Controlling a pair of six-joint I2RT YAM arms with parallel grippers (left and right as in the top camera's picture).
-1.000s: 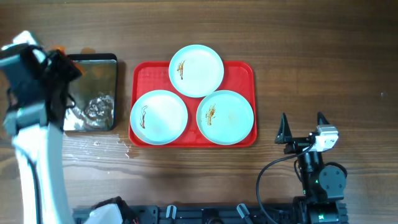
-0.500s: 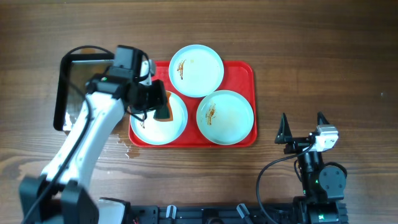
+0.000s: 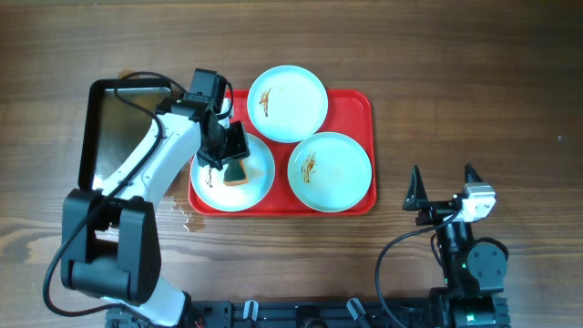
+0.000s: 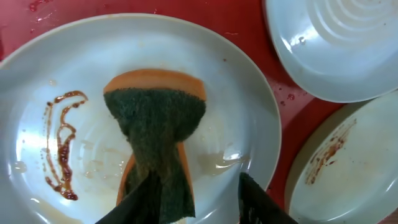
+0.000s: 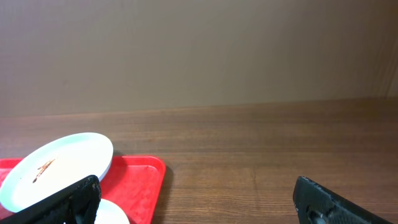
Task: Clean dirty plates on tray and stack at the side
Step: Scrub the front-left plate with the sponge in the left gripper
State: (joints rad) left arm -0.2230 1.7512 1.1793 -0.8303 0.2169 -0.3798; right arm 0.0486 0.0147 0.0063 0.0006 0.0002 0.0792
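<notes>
Sponge (image 4: 155, 118), orange with a dark green scouring face, is lying on the near-left plate (image 4: 239, 106), beside a thin brown sauce smear (image 4: 62, 146). The left gripper (image 4: 199, 186) is hovering over this plate, its fingers apart, with the sponge's near end lying between them. It is touching one finger, but whether they are clamping it cannot be told. All three dirty plates are sitting on the red tray (image 3: 364, 105): the far plate (image 3: 291, 105), the near-right plate (image 3: 332, 173) and the one under the sponge. A black pan (image 3: 91, 137) is lying left of the tray. Near right well above the table (image 3: 474, 82), the right gripper (image 3: 444, 187) is staying still with its fingers spread wide, holding nothing.
</notes>
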